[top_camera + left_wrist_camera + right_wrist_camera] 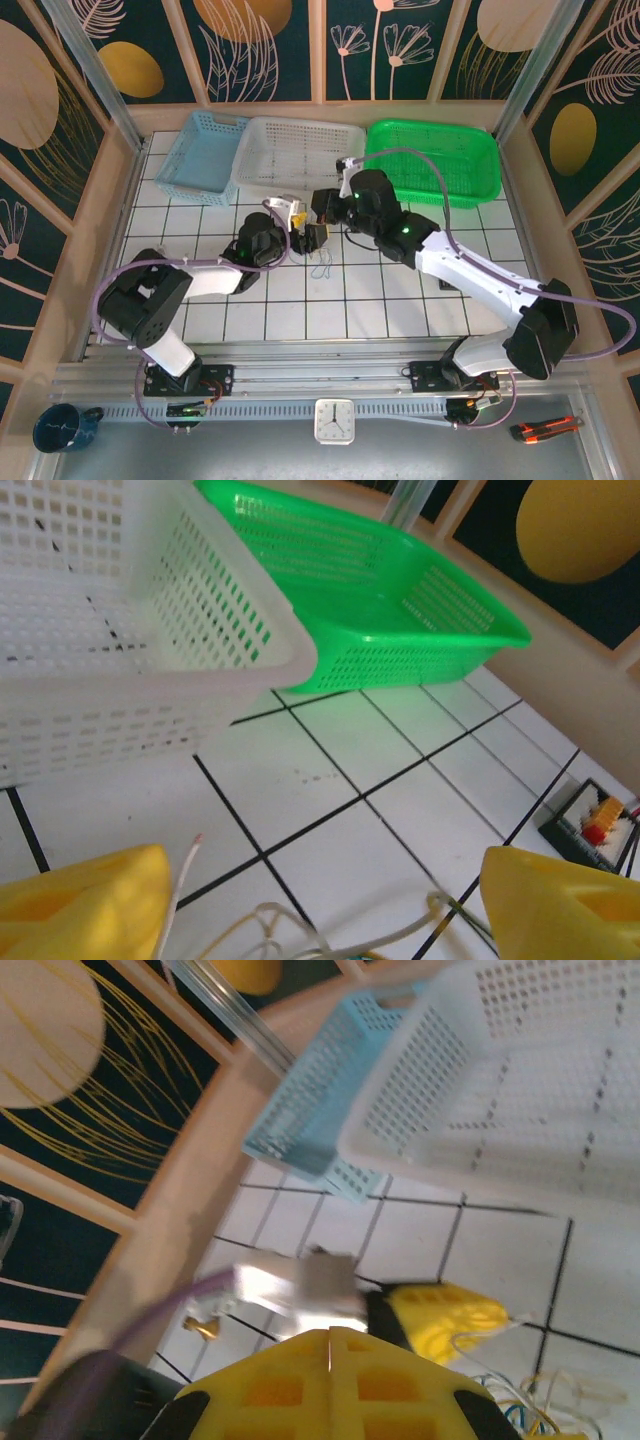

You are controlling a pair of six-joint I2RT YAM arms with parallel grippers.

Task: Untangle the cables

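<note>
From above, the cables [320, 263] are a faint squiggle on the tiled desk [400, 300], just below both hands. The left wrist view cuts them off between the left hand's [322, 880] released, wide-apart fingers. The right hand [330, 1345] is clenched. I cannot tell whether it pinches a strand.

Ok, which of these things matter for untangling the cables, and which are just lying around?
For the job:
cables, loose on the tiles
left gripper, open, close to them
right gripper, shut

Lying about:
blue basket
white basket
green basket
clock
mug
utility knife
</note>
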